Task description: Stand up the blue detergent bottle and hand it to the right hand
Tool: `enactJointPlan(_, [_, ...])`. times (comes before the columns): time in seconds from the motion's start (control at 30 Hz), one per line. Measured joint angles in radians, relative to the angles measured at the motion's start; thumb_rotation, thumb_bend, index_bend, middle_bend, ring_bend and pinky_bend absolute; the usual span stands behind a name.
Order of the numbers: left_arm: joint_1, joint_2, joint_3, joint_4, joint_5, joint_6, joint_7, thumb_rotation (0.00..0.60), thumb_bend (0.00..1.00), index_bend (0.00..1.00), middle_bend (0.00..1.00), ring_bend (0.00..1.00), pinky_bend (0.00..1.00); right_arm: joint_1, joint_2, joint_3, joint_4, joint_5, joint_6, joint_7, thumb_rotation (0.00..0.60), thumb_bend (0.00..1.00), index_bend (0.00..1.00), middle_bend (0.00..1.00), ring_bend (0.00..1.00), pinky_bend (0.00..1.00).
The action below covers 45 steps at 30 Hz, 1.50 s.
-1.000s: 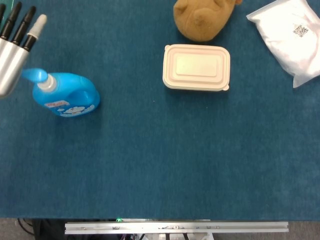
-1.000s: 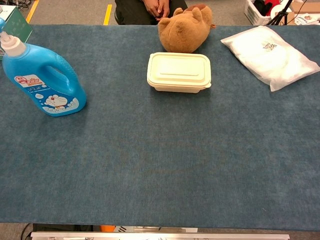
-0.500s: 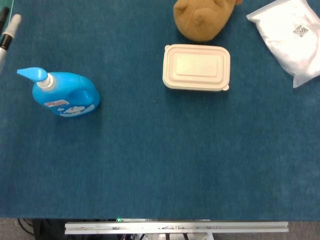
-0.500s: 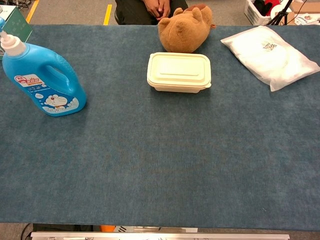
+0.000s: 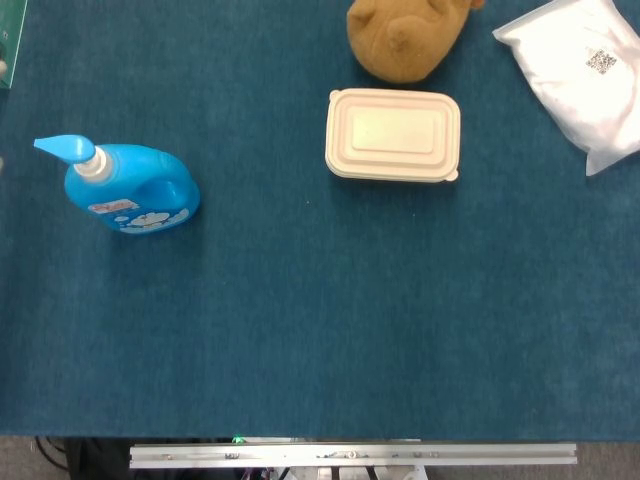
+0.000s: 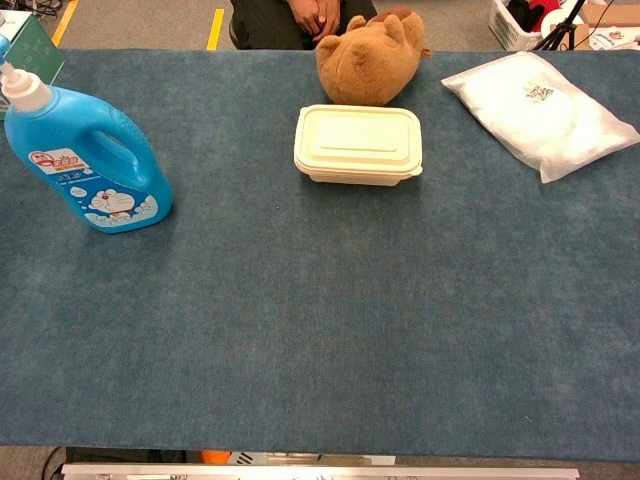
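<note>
Neither hand shows in the head view or the chest view, so the state of the fingers cannot be told and no place can be given relative to them. The blue plastic detergent bottle (image 6: 88, 160) with a cartoon label stands upright on the blue felt-covered table (image 6: 320, 330), at its left side, its white neck and blue spout on top. Well apart from it, at the far middle, sits a cream lidded plastic food box (image 6: 358, 145), with a brown plush toy (image 6: 365, 58) just behind it. A white sealed plastic bag (image 6: 540, 110) lies at the far right.
</note>
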Motion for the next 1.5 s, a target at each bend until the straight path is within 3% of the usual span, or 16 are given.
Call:
enactJointPlan(0.23, [-0.005, 0.046, 0.03, 0.016, 0.052, -0.105, -0.335, 0.6, 0.15, 0.15, 0.14, 0.12, 0.22, 0.0, 0.005, -0.002, -0.007, -0.01, 0.003, -0.001, 0.6, 0.11, 0.06, 0.21, 0.11, 0.26])
enactJointPlan(0.6, [-0.009, 0.068, 0.096, 0.06, 0.195, -0.152, -0.89, 0.6, 0.14, 0.15, 0.17, 0.12, 0.22, 0.0, 0.005, -0.007, -0.01, -0.026, 0.008, 0.001, 0.6, 0.11, 0.06, 0.21, 0.11, 0.26])
enactJointPlan(0.7, [-0.009, 0.063, 0.118, 0.066, 0.22, -0.152, -0.983, 0.6, 0.14, 0.15, 0.17, 0.12, 0.22, -0.001, 0.004, -0.007, -0.01, -0.026, 0.013, 0.0, 0.6, 0.11, 0.06, 0.21, 0.11, 0.26])
enactJointPlan(1.0, [0.003, 0.001, 0.128, 0.039, 0.166, -0.147, -0.931, 0.6, 0.14, 0.15, 0.16, 0.13, 0.22, 0.003, 0.003, -0.009, -0.008, -0.029, 0.007, 0.005, 0.6, 0.11, 0.06, 0.21, 0.11, 0.26])
enactJointPlan(1.5, [0.003, -0.122, 0.073, -0.03, -0.014, -0.173, -0.761, 0.6, 0.14, 0.15, 0.17, 0.14, 0.22, -0.001, 0.006, -0.012, 0.004, -0.029, 0.011, 0.026, 0.6, 0.11, 0.06, 0.21, 0.11, 0.26])
